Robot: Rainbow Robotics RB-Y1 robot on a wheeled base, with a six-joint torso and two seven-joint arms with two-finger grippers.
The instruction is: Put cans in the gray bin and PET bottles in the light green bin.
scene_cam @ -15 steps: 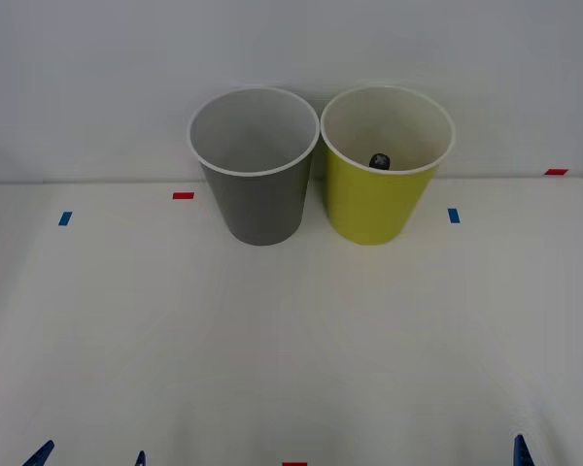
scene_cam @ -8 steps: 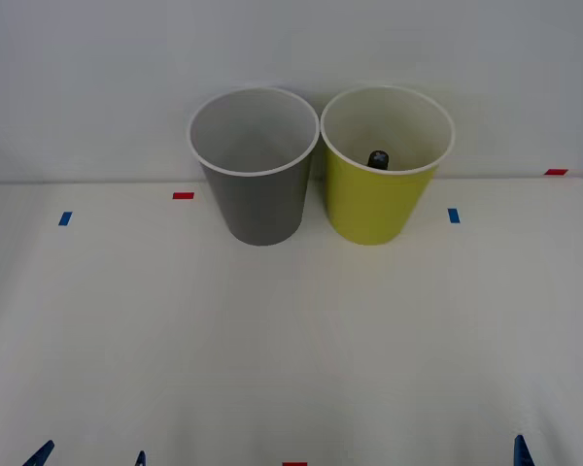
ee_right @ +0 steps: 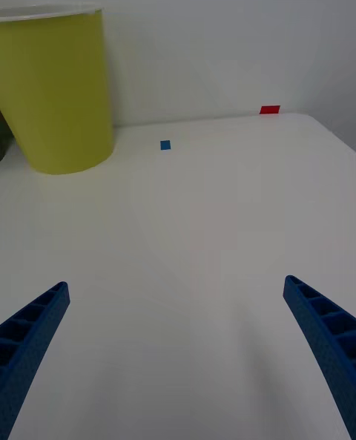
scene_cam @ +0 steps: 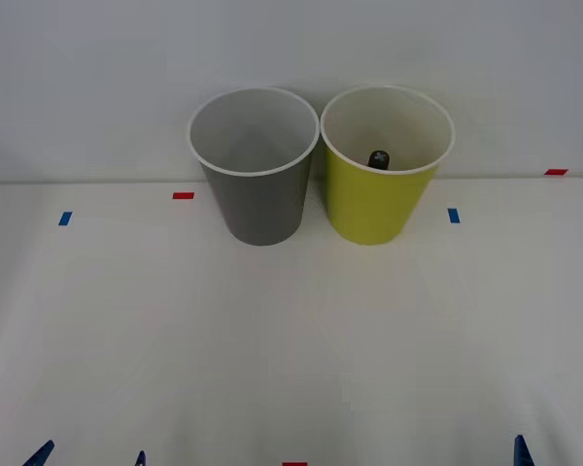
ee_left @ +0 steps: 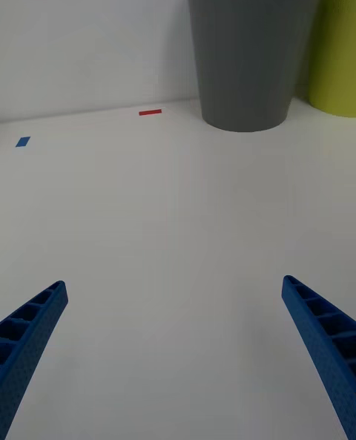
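The gray bin (scene_cam: 262,199) looks like smooth matt plastic with a soft sheen, its white rim slightly glossier. Just beside it, the light green bin (scene_cam: 377,199) has the same smooth plastic wall, with a pale inside. Inside that bin, the bottle's black cap (scene_cam: 379,158) looks like dull plastic. The desk (scene_cam: 291,340) under the gray bin is smooth, matt and white. Each tool, left (ee_left: 174,351) and right (ee_right: 178,351), has blue ribbed fingers (ee_right: 326,336) of plastic-looking material, spread wide.
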